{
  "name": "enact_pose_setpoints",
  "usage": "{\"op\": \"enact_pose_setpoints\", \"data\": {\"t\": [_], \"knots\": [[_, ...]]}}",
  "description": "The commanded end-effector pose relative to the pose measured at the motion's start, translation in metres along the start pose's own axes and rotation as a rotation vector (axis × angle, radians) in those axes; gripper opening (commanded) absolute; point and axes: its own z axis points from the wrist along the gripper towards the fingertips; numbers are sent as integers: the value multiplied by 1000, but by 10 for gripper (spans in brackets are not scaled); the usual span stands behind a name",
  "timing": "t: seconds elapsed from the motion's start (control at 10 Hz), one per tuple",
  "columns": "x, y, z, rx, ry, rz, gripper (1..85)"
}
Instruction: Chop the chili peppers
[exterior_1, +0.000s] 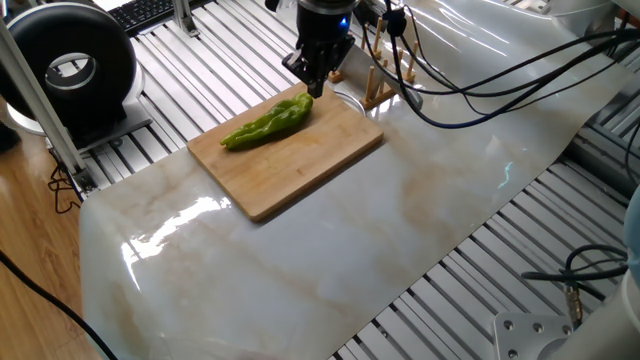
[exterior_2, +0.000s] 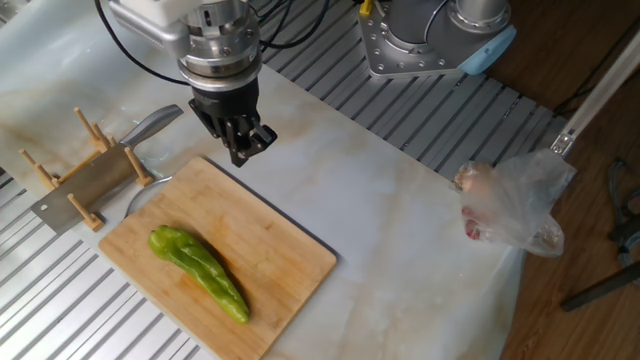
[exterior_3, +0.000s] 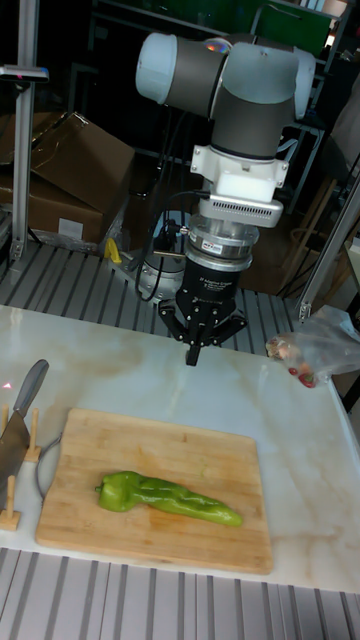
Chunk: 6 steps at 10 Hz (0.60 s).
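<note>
One whole light-green chili pepper lies uncut on the wooden cutting board. Its stem end points towards the knife rack. My gripper hangs above the board's far edge, pointing down, a little beyond the pepper's thick end. Its fingers are shut together and hold nothing. A cleaver rests in a wooden rack beside the board, to one side of the gripper.
The board sits on a pale marble-look sheet over a slatted metal table. A crumpled plastic bag lies at the sheet's edge. Black cables trail from the arm. A round black device stands off the table corner.
</note>
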Motion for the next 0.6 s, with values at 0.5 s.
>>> {"op": "enact_pose_setpoints", "data": {"t": [0.5], "knots": [[-16,-67,28,106,-69,-33,13]]}}
